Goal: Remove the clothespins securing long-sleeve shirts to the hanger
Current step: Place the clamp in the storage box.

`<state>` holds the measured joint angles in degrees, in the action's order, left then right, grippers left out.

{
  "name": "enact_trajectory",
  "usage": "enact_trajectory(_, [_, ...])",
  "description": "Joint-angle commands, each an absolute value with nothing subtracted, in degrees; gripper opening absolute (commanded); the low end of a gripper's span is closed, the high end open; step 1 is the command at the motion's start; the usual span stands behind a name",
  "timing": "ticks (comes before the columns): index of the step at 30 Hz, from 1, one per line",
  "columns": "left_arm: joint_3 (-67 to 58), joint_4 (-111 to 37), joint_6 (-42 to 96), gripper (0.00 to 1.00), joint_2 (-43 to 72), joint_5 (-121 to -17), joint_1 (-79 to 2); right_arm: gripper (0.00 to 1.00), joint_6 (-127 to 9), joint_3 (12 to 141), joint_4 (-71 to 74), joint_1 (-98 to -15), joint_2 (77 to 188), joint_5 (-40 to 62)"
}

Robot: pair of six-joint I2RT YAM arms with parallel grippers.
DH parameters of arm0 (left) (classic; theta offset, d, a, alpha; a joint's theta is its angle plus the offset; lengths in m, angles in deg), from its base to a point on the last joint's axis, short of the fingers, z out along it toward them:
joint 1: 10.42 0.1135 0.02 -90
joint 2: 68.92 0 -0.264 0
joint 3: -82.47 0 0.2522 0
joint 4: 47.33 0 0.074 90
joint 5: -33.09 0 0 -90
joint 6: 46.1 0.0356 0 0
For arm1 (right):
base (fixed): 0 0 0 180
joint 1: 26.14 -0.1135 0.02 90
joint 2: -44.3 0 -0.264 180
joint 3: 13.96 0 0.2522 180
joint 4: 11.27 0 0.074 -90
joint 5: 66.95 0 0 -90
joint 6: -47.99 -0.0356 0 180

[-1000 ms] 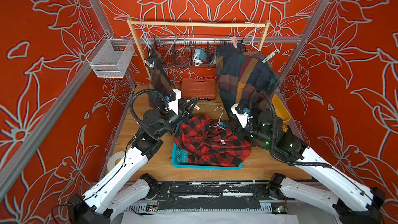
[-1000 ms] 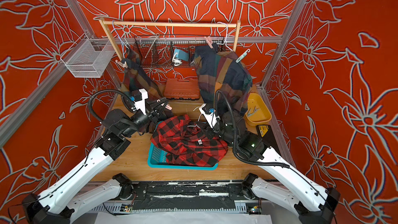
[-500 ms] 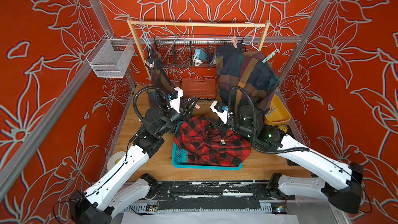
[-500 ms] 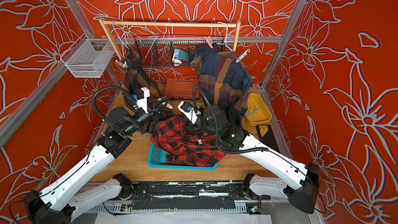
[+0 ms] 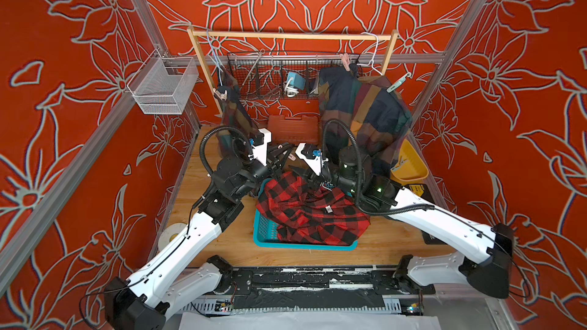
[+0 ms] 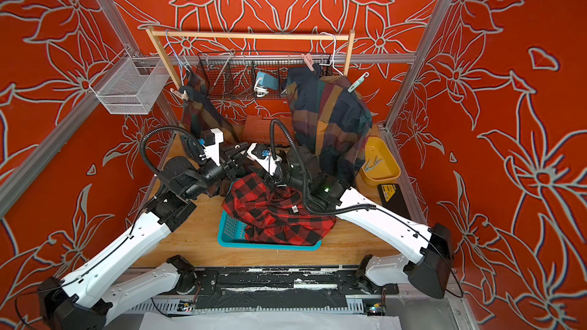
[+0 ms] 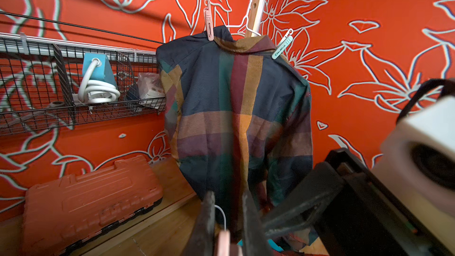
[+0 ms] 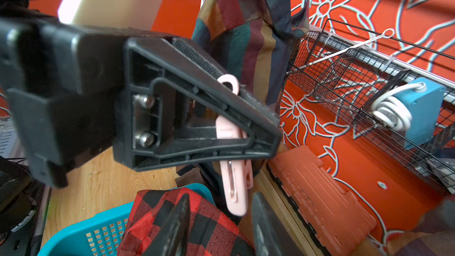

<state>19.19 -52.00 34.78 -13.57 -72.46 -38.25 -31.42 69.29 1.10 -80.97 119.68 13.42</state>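
In a top view, 2 dark shirts [image 5: 362, 112] hang pinned. Left wrist: left end effector [image 7: 228, 192] clamps a pink clothespin [image 7: 223, 240]. Right wrist: right end effector [image 8: 221, 196] gapes around its tip; handover likely, needing a centred close.

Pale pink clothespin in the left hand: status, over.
Left hand shut on pale pink plastic clothespin. Right hand open, straddling its free end, no grip. Hanging dark plaid shirt pinned by pink peg, mint peg. Clothespin between hands.
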Motion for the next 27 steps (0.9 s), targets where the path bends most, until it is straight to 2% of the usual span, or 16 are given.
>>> enact_trajectory(1, [17.91, -53.25, 34.02, 0.00, -13.37, -73.13, -38.54, 0.40, -30.96, 71.49, -2.01, -81.38, 120.80, 12.37])
enact_trajectory(8, [18.34, -53.53, 34.26, 0.00, -13.55, -73.32, -38.54, 0.35, -30.50, 74.19, -1.95, -81.45, 123.87, 13.56])
enact_trajectory(13, [18.61, -53.87, 34.06, 0.00, -13.28, -73.88, -38.54, 0.27, -30.46, 75.16, -1.99, -81.42, 125.20, 13.86])
enact_trajectory(27, [18.61, -54.03, 33.86, 0.00, -13.28, -75.14, -38.52, 0.32, -29.96, 77.65, -1.82, -81.43, 127.84, 15.89])
